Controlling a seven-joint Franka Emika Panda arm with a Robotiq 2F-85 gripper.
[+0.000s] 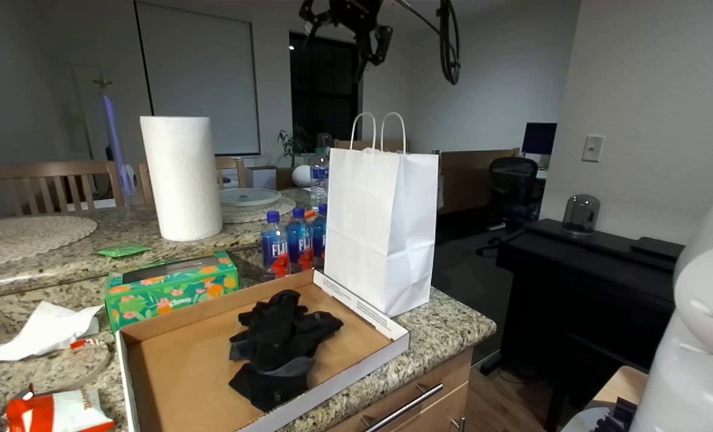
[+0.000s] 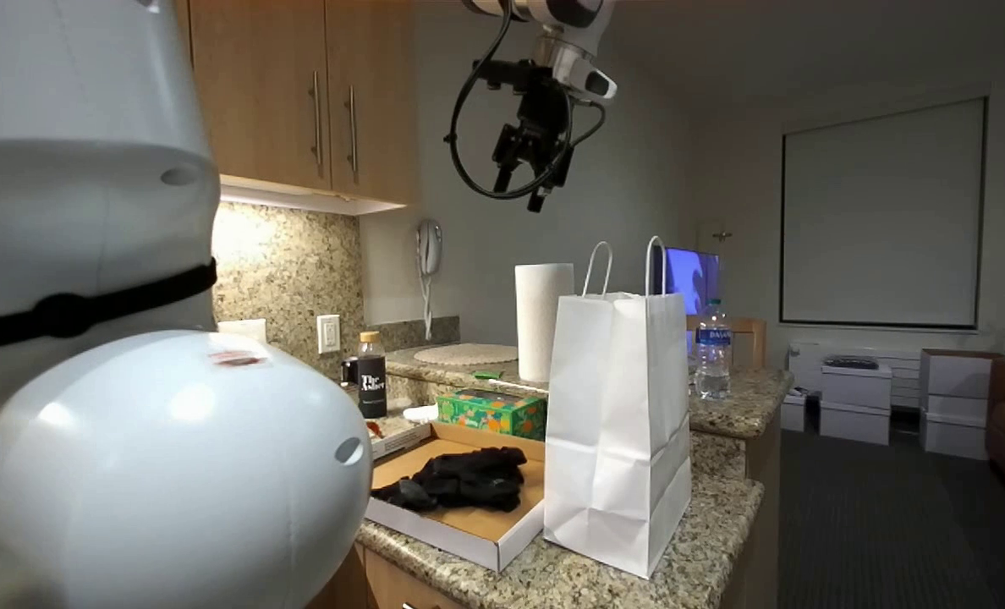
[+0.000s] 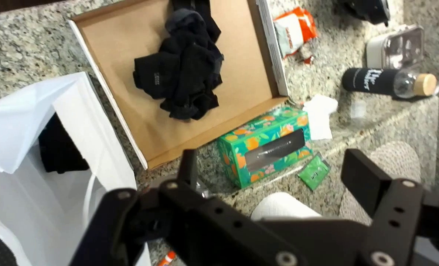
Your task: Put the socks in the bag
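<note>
1. The socks (image 1: 281, 348) lie in the tray (image 1: 176, 366), which rests on the desk (image 1: 452, 327).
2. In both exterior views the bag (image 1: 368, 234) stands on the desk to the right of the tray, just beside it.
3. In the wrist view an item (image 3: 60, 149), too unclear to name, lies inside the bag.
4. In an exterior view the tissue box (image 1: 170, 291) sits behind the tray, and bottles (image 1: 274, 237) stand between it and the bag.
5. There, on the raised ledge (image 1: 128, 222) behind the tissue box, the paper roll (image 1: 182, 180) stands right of a placemat (image 1: 32, 240).
6. There too, the snack packet (image 1: 59, 411) lies left of the tray.
7. The pincer (image 2: 519, 193) hangs higher than the bag, apart from it.
</note>
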